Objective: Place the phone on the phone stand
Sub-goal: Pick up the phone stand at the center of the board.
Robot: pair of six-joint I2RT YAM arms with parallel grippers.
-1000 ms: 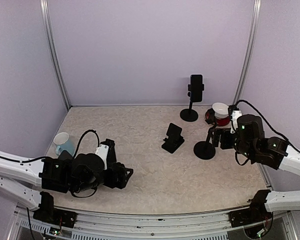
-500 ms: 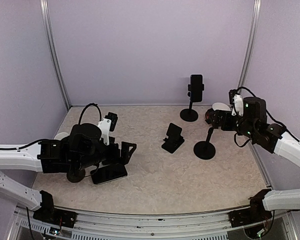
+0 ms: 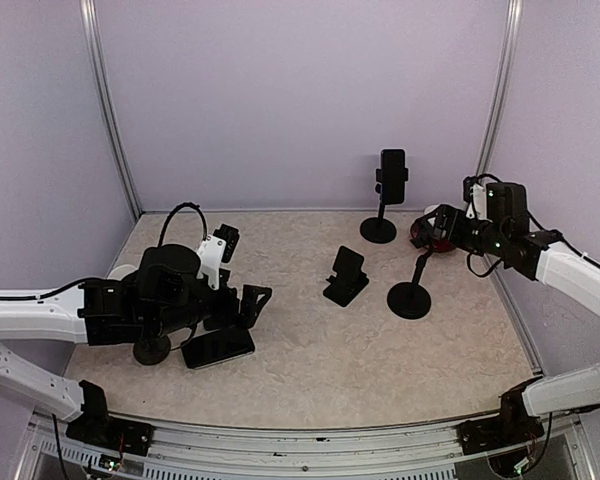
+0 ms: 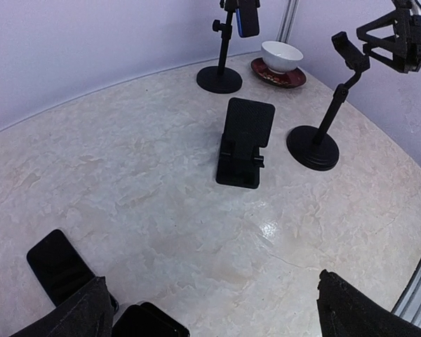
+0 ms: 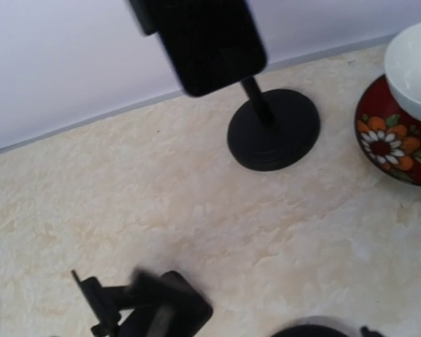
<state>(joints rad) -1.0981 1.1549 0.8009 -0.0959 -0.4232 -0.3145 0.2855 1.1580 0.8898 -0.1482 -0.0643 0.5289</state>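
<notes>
A black phone [image 3: 220,347] lies flat on the table just below my left gripper [image 3: 248,305], which is open and empty above it. In the left wrist view two dark phones lie at the bottom left, one [image 4: 56,263] further out and one [image 4: 149,324] by my left finger. A low black wedge stand [image 3: 346,275] stands empty mid-table. A pole stand [image 3: 411,295] with an empty clamp stands to its right. My right gripper [image 3: 443,234] hovers open just right of the clamp top. A back stand holds another phone [image 3: 391,168].
A white bowl [image 4: 281,55] sits on a red flowered plate [image 4: 277,76] at the back right, close under my right arm. A light blue mug [image 3: 120,272] is mostly hidden behind my left arm. The walls close in at the back and sides.
My left arm has risen and moved back from the near table, uncovering the flat phone. My right gripper has moved toward the back, still close to the pole stand's clamp.
</notes>
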